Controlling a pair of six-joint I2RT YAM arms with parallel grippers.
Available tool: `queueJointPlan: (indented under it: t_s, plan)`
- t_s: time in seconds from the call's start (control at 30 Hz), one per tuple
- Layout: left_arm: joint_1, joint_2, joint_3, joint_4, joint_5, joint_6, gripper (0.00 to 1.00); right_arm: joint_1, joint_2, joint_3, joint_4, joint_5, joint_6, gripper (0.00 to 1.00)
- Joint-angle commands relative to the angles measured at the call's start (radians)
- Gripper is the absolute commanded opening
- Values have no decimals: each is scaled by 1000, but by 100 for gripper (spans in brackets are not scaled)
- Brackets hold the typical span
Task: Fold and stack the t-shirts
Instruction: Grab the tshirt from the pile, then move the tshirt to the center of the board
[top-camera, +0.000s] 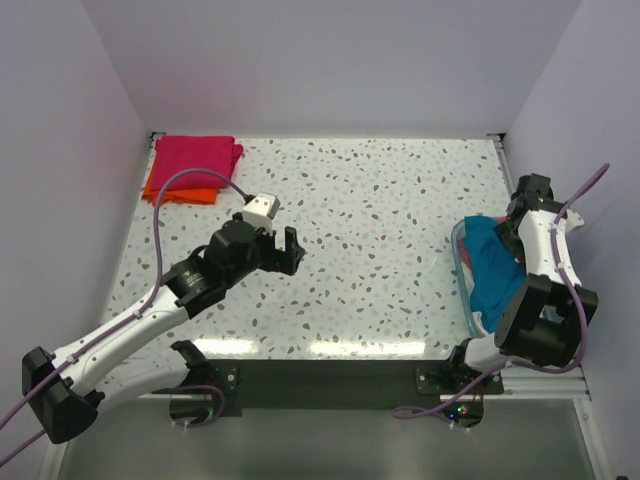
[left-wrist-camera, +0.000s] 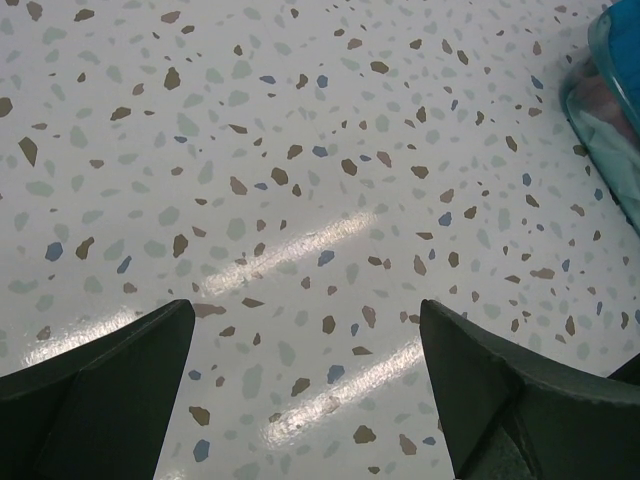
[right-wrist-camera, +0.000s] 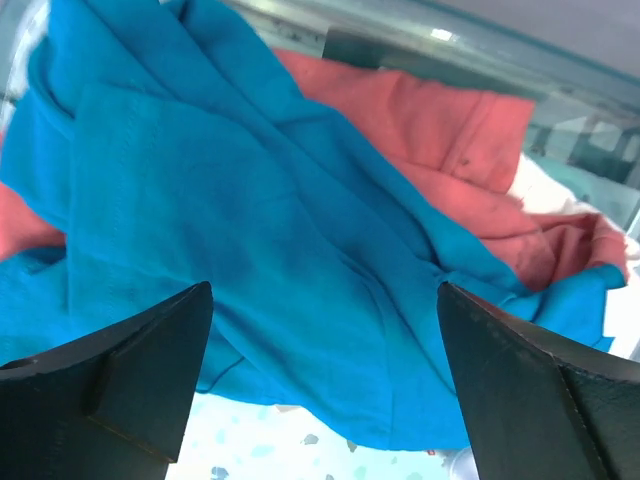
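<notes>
A folded magenta t-shirt lies on a folded orange t-shirt in the table's far left corner. A crumpled teal t-shirt fills the clear basket at the right edge, with a salmon t-shirt under and behind it. My right gripper hangs open just above the teal cloth, with nothing between its fingers. Left of the table's centre, my left gripper stands open over bare speckled table, holding nothing.
The basket's blue-tinted wall shows at the right edge of the left wrist view. Pale lavender walls enclose the table on the left, back and right. A purple cable from the left arm loops over the folded stack.
</notes>
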Motion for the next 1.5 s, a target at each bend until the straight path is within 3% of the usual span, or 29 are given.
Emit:
queueJointPlan:
  t_s: [0.0, 0.03, 0.13, 0.17, 0.2, 0.3, 0.33, 0.53, 0.67, 0.8, 0.9, 1.03, 1.3, 1.47]
  plan:
    - [-2, -11, 21, 1, 6, 16, 100, 3, -2, -23, 77, -29, 36, 96]
    - [-2, -9, 21, 1, 6, 15, 100, 0, 1, -29, 85, -25, 37, 95]
    - [0, -1, 19, 3, 8, 11, 100, 0, 17, -39, 108, -31, 29, 72]
    - [-2, -1, 21, 3, 8, 10, 100, 0, 18, -51, 117, -37, 20, 60]
    - [-2, 3, 21, 3, 8, 10, 100, 2, 21, -52, 126, -40, 20, 35]
    - [-2, 12, 24, 3, 8, 8, 100, 0, 23, -62, 134, -49, 11, 5]
    - [-2, 17, 26, 3, 8, 7, 100, 0, 20, -60, 134, -58, 8, 0]
    - [-2, 20, 36, 0, 9, -1, 100, 2, -90, -66, 197, -181, -85, 0]
    - [-2, 16, 42, 0, 0, -7, 100, 9, -257, -97, 344, -467, -207, 0]
    - [0, 9, 47, 1, -15, -18, 100, 63, -350, 0, 341, -595, -242, 0]
    - [0, 6, 59, -10, -57, -33, 100, 178, -356, 136, 309, -606, -260, 0]
    - [0, -6, 91, -31, -147, -73, 100, 418, -333, 350, 298, -592, -256, 0]
    - [19, -52, 130, -51, -287, -128, 100, 808, -195, 670, 328, -600, -265, 0]
    - [53, -93, 124, -49, -319, -148, 98, 957, -91, 830, 315, -580, -277, 0]
